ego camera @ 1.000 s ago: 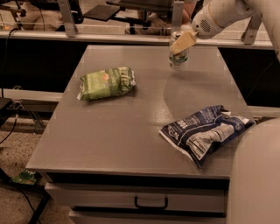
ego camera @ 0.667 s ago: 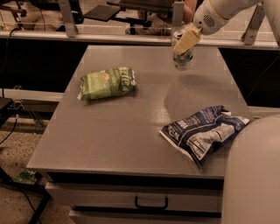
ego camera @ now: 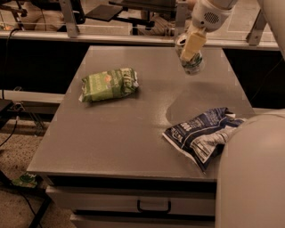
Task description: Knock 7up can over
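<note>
Ok, status: gripper (ego camera: 192,48) is at the far-right part of the table (ego camera: 120,138), hanging off the white arm (ego camera: 209,13) that comes in from the top right. It sits right against the 7up can (ego camera: 195,65), with a cream-coloured part of it overlapping the can's upper half. It's clamped on the can.

The can is tilted, not upright: its silver top leans up and left toward the table's far edge, and its green-and-white body is lower right. Can't tell if its base is touching the tabletop.

Green snack bag (ego camera: 109,83) lies flat on the left half of the table, well apart from the can. Blue-and-white snack bag (ego camera: 202,133) is crumpled at the near-right edge, also apart from the can. Robot's white body (ego camera: 254,178) fills the lower right corner and covers part of that bag. Drawer handle (ego camera: 153,207) sits below the front edge.
</note>
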### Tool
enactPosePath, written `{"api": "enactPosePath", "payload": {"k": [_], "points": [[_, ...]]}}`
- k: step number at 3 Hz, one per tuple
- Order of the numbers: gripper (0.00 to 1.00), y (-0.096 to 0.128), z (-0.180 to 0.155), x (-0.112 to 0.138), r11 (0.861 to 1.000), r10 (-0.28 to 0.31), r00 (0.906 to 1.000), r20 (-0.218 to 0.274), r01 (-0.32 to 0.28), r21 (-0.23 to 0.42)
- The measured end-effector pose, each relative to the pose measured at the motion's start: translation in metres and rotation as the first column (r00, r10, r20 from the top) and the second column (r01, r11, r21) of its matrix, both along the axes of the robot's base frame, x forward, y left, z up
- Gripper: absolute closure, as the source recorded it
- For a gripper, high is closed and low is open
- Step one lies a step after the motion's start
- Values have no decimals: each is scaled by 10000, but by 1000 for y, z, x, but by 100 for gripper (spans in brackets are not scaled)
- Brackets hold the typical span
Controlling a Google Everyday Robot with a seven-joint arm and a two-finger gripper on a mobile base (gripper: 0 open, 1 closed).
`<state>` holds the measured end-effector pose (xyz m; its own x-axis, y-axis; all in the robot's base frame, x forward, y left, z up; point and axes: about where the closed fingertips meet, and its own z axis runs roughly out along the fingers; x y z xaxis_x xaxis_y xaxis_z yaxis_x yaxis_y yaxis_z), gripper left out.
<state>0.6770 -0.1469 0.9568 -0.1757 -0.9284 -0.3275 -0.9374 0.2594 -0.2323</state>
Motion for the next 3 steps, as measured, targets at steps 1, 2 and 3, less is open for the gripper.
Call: {"api": "enactPosePath", "payload": {"k": [1,2,3], "points": [[100,5,-6,-12,9890,860,9961,-176,-875,-1191],[80,12,-14,-27,9615,1642,9852,-487,-1708,-2151],[57,15,-18,-36,9458,1953,9786,-651,-2055,-2516]]}}
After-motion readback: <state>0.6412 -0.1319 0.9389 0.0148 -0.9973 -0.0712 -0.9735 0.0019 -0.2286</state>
